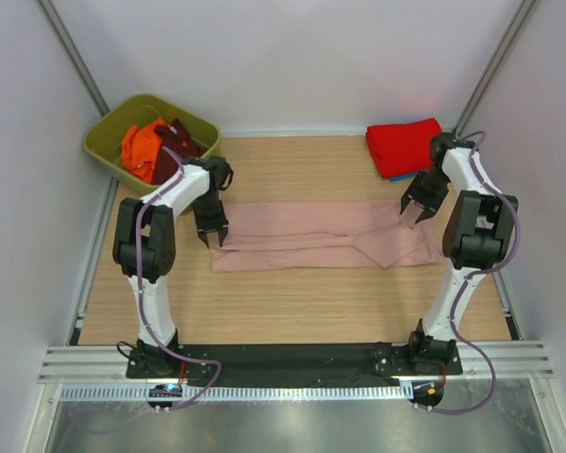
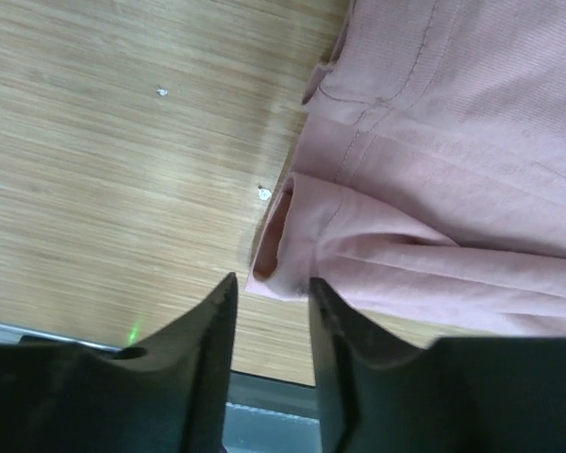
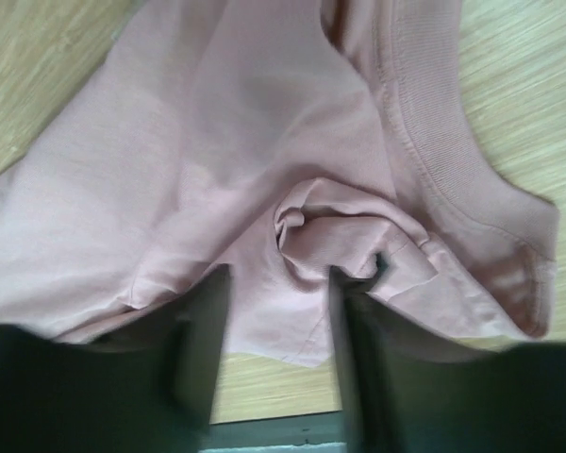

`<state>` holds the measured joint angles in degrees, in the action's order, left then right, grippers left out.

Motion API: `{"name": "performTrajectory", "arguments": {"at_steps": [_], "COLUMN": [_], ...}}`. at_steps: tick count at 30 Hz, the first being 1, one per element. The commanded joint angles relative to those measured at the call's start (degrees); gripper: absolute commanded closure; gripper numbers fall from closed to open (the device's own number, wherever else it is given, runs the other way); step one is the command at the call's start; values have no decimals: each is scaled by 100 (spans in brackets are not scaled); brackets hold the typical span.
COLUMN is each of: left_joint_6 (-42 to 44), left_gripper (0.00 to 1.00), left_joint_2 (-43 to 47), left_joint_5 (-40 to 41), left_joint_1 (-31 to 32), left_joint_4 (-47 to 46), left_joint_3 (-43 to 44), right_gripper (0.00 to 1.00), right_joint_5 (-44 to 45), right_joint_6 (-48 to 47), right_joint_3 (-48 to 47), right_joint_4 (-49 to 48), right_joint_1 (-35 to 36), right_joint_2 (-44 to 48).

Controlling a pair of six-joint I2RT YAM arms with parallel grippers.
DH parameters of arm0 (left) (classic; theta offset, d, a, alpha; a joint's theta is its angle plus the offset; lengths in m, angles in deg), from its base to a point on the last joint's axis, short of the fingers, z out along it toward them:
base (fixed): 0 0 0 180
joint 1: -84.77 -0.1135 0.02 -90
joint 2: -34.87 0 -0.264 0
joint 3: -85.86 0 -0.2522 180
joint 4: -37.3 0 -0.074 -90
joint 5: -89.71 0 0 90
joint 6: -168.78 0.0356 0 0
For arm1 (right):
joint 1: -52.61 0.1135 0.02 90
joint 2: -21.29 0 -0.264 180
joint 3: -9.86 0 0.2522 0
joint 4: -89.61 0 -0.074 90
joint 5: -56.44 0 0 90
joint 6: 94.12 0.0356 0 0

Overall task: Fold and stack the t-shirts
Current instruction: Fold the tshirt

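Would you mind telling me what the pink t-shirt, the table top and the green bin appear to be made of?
Pink t-shirt: soft knit cloth, probably cotton jersey, matt; it creases and shows a ribbed collar and stitched hems.
Table top: wood or wood-look laminate, smooth, with fine pale grain lines.
Green bin: likely moulded plastic, even olive colour, rounded corners.

Bright even light, soft shadows, foreground blurred
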<state>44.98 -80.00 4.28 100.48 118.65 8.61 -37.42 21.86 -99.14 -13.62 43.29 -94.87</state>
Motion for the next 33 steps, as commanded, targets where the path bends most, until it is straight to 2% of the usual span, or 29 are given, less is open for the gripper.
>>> {"name": "performTrajectory", "arguments": {"at_steps": [1, 2, 4, 7, 10, 13, 16, 20, 21, 23, 28, 31, 33], "left_joint_6": [-21, -39, -47, -56, -65, -74, -109, -118, -92, -48, -65, -39, 14], "left_gripper": [61, 56, 53, 49, 50, 53, 55, 59, 60, 60, 61, 61, 61], "left_joint_2": [201, 428, 658, 1132, 1572, 2081, 2311, 2101, 2065, 1951, 1863, 1845, 1845], "left_joint_5": [78, 78, -18, -159, -299, -422, -684, -888, -932, -967, -1179, -1187, -1179], "left_joint_1": [-147, -147, -129, -24, 256, 625, 1083, 1408, 1540, 1655, 1945, 1972, 1971], "left_joint_4": [-18, -18, -27, -62, -123, -395, -914, -1020, -1055, -1055, -1117, -1064, -1038], "left_joint_3": [162, 171, 145, 5, -188, -505, -795, -690, -655, -559, -585, -628, -620], "right_gripper": [44, 39, 33, 31, 31, 35, 42, 54, 62, 66, 64, 56, 55], "right_joint_5": [332, 472, 824, 843, 458, -307, -169, -54, -19, 78, 359, 551, 518], "right_joint_6": [-145, -189, -329, -348, -269, -172, -163, -146, -119, -93, -198, -233, -225], "right_joint_3": [-512, -635, -715, -549, 21, 821, 1463, 1631, 1658, 1702, 1641, 1605, 1579], "right_joint_4": [159, 212, 396, 502, 450, 178, -209, -358, -385, -464, -482, -543, -622], "right_joint_1": [18, 27, 44, 132, 282, 308, 299, 221, 185, 54, -271, -368, -369], "right_joint_2": [67, 119, 234, 637, 1077, 1525, 1798, 1676, 1667, 1684, 1535, 1359, 1202]}}
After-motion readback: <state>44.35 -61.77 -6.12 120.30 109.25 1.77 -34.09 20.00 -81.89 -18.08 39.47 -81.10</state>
